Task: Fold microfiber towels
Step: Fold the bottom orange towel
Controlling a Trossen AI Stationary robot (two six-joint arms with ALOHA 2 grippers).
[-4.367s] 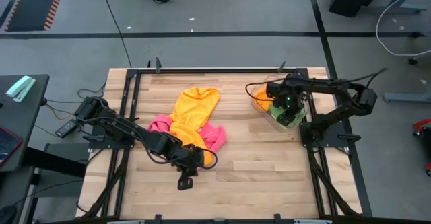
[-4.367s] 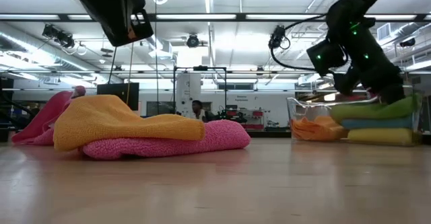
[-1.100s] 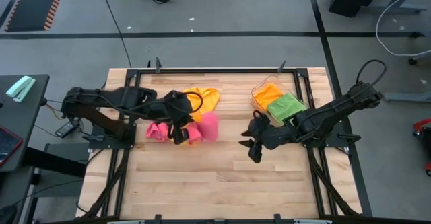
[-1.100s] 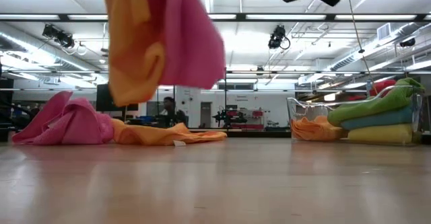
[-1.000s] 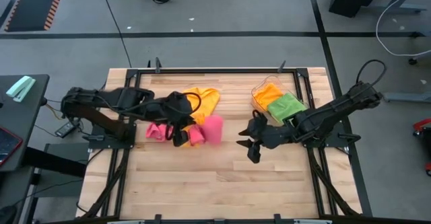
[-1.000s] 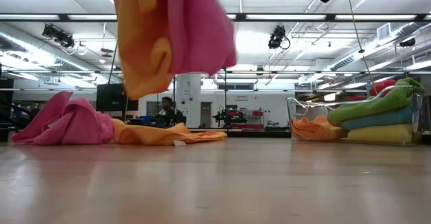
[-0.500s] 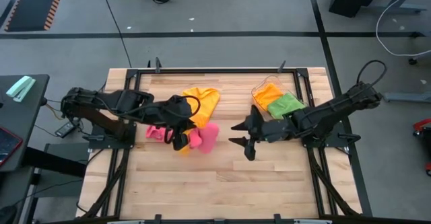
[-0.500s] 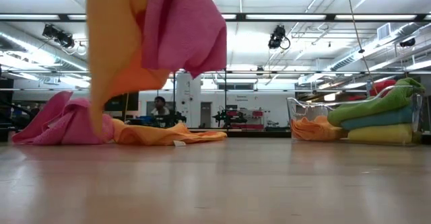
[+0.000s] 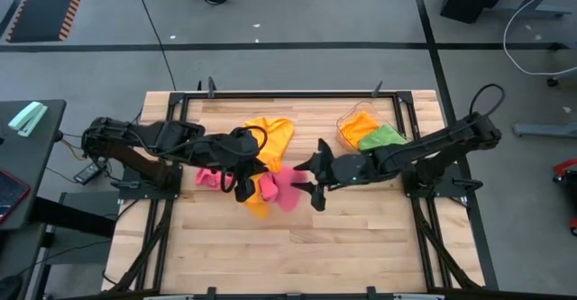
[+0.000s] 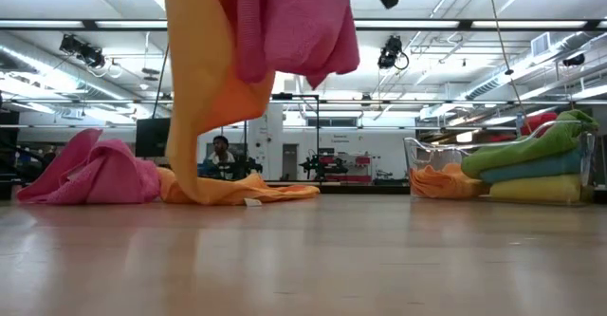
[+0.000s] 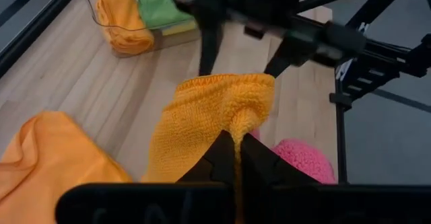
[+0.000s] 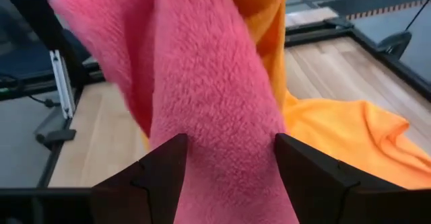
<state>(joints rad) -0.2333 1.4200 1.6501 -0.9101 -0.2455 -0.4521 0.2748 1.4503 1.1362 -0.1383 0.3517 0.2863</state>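
A fuzzy pink microfiber towel (image 10: 294,27) and an orange one (image 10: 204,88) hang lifted together mid-table. More pink cloth (image 10: 85,174) lies crumpled behind. Folded towels (image 10: 531,169) sit stacked at the right.

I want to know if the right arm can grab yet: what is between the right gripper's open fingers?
In the right wrist view, the hanging pink towel fills the gap between the right gripper's open fingers; the left gripper holds up an orange towel behind it.

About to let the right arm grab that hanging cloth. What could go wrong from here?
1. The left gripper holds an orange towel and a pink towel bunched together; the open right gripper, straddling the pink, may catch both.
2. The orange towel's tail touches the table near another pink towel; lifting may drag the pile.
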